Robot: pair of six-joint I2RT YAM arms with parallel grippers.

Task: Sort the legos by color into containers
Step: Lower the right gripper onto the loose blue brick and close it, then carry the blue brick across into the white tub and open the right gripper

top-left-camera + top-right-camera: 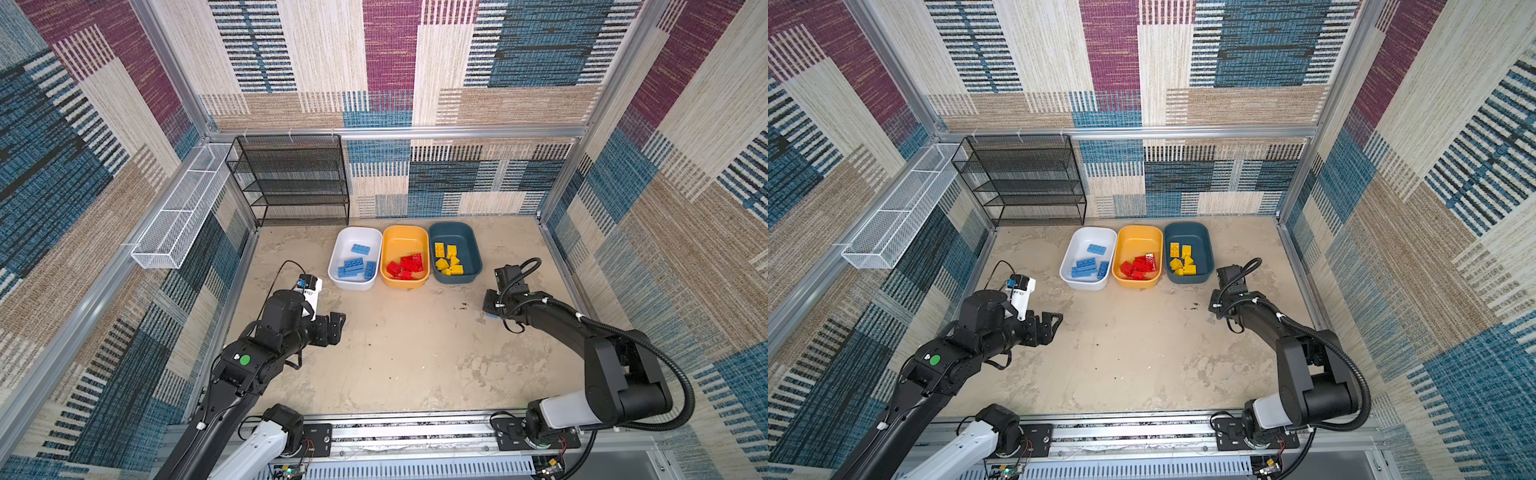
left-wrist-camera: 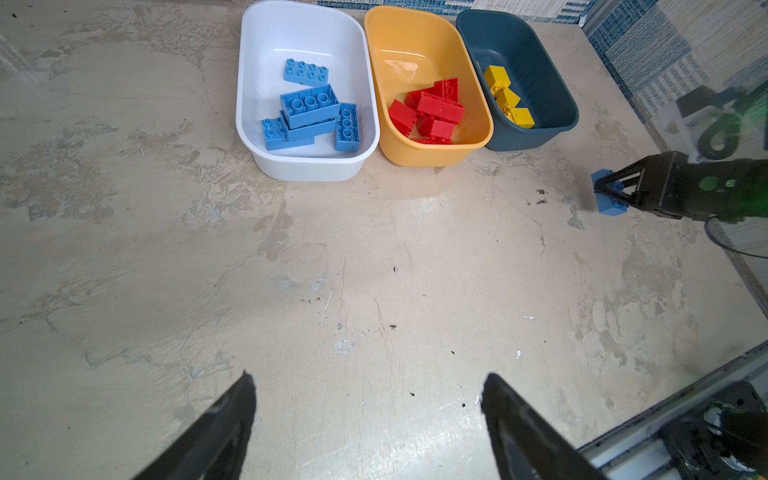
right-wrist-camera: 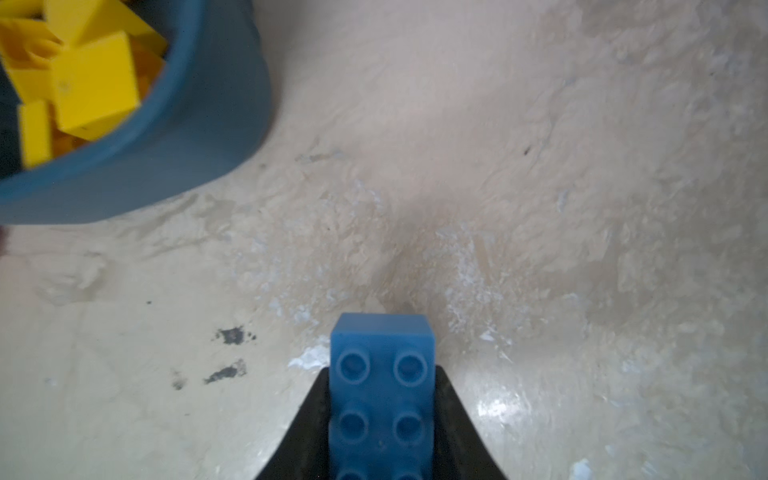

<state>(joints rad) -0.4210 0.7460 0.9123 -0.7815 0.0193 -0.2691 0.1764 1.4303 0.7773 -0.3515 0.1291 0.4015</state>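
1. The right fingers (image 3: 307, 424) are pinching a blue brick (image 3: 382, 411) by its long sides, studs up. It is low over the surface (image 3: 540, 208), near the dark teal tub (image 3: 187, 166).
2. The left fingers (image 2: 224, 428) are spread wide and hold nothing, in front of the white tub (image 2: 307, 170) but well apart from it.
3. The white tub holds the blue bricks (image 2: 309, 104), the orange tub (image 2: 419, 156) the red bricks (image 2: 436, 110), and the teal tub the yellow bricks (image 2: 509, 99). No other loose brick shows, so this is probably the last one.
4. The next move calls for a lift, then a carry past the teal and orange rims to the white tub, the farthest from this arm. Only there should the fingers let go.
5. In both top views the right wrist hides nearly all of the brick. Its rear end is cut off in the right wrist view. I cannot tell whether it rests on the surface or is already raised.
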